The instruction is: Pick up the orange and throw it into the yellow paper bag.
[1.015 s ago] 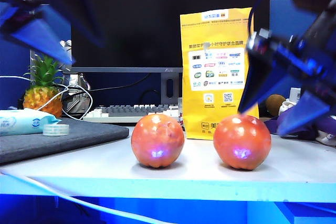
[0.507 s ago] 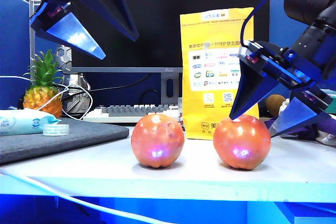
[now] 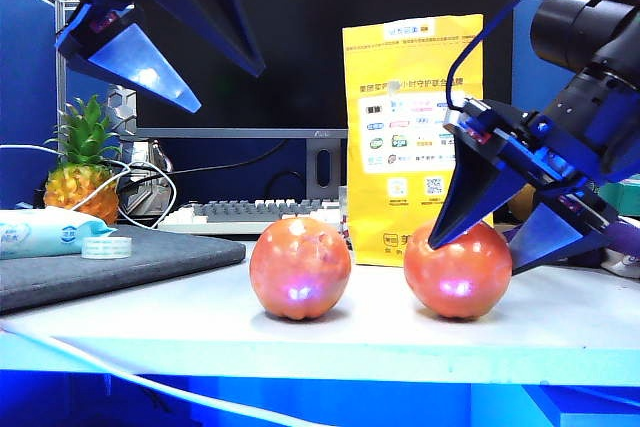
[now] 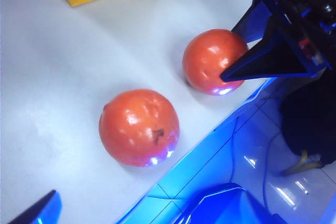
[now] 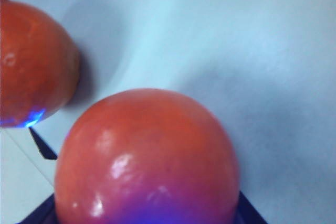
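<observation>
Right tool (image 3: 493, 240) clamped on the orange (image 3: 458, 269), on the table (image 3: 380, 332).
You've got it just in front of the yellow paper bag (image 3: 412, 137); left tool (image 3: 200, 77) hangs open, high above the paler orange (image 3: 300, 268).

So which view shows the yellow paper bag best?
The exterior view: the yellow paper bag stands upright behind the orange, its printed front readable. The left wrist view catches only its bottom edge; the right wrist view misses it.
</observation>
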